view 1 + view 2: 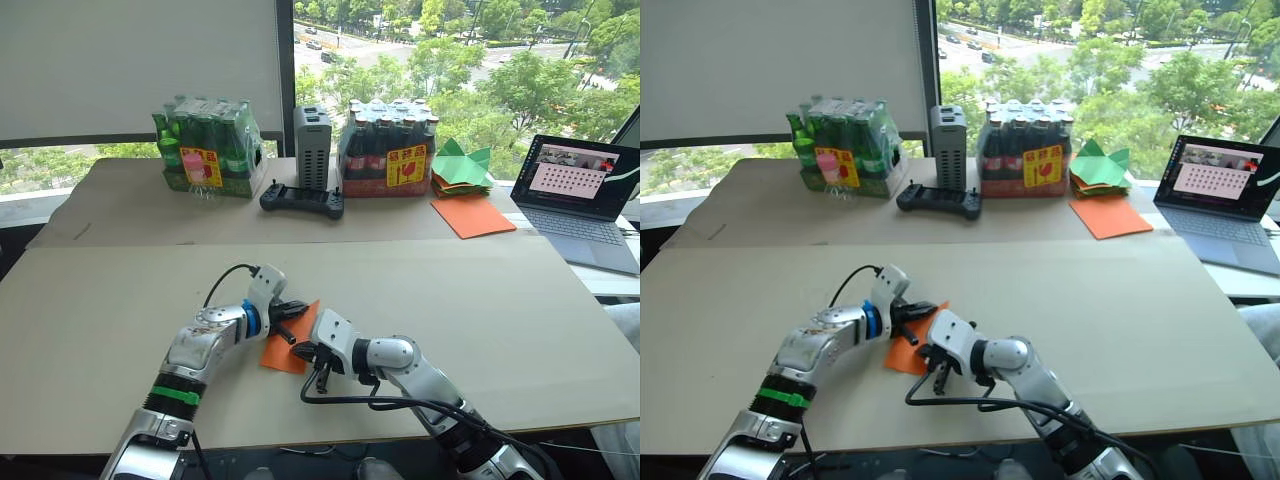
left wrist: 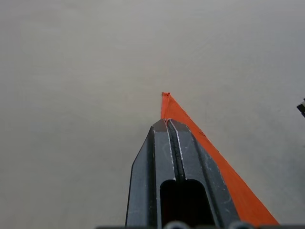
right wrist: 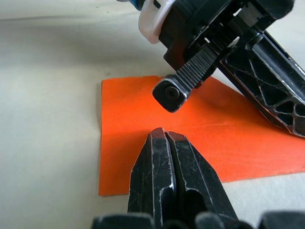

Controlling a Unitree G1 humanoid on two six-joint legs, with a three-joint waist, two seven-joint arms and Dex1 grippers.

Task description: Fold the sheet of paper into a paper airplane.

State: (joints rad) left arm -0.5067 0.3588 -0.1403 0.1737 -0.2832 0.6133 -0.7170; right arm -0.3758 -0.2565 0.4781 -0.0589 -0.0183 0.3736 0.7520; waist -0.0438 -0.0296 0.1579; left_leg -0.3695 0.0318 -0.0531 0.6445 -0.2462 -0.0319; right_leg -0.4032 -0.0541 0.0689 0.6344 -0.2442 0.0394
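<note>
You can read no text here. The yellow-and-red labels on the two shrink-wrapped bottle packs carry print too small to make out, and so does the open laptop's screen.

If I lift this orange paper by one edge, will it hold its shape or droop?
The sheet of paper looks very thin, so it would probably droop. Its crease might stiffen it slightly along that line. It seems light and lies flat on the smooth table, so a push would likely slide it.
</note>
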